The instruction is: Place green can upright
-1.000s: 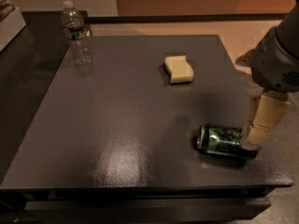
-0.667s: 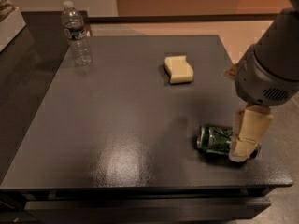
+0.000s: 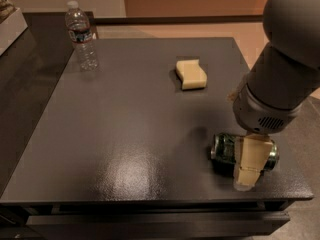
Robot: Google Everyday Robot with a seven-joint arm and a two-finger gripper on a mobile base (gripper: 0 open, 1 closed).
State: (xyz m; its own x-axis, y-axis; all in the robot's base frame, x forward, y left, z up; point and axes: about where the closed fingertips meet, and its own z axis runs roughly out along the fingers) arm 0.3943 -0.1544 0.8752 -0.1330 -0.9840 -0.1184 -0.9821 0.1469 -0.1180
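Note:
The green can [image 3: 226, 152] lies on its side near the front right corner of the dark table [image 3: 125, 134]. Its silver top faces left. My gripper [image 3: 248, 168] hangs down from the big grey arm [image 3: 280, 84] and stands directly in front of the can's right half, hiding that part. Whether it touches the can cannot be seen.
A clear plastic water bottle [image 3: 81, 36] stands upright at the table's far left corner. A pale yellow sponge [image 3: 190, 74] lies at the far middle right. The table's front edge runs just below the can, and its right edge lies close to the can.
My arm has swung left and toward the camera. The gripper has gone from the can's right end to in front of its right half. The can has not moved.

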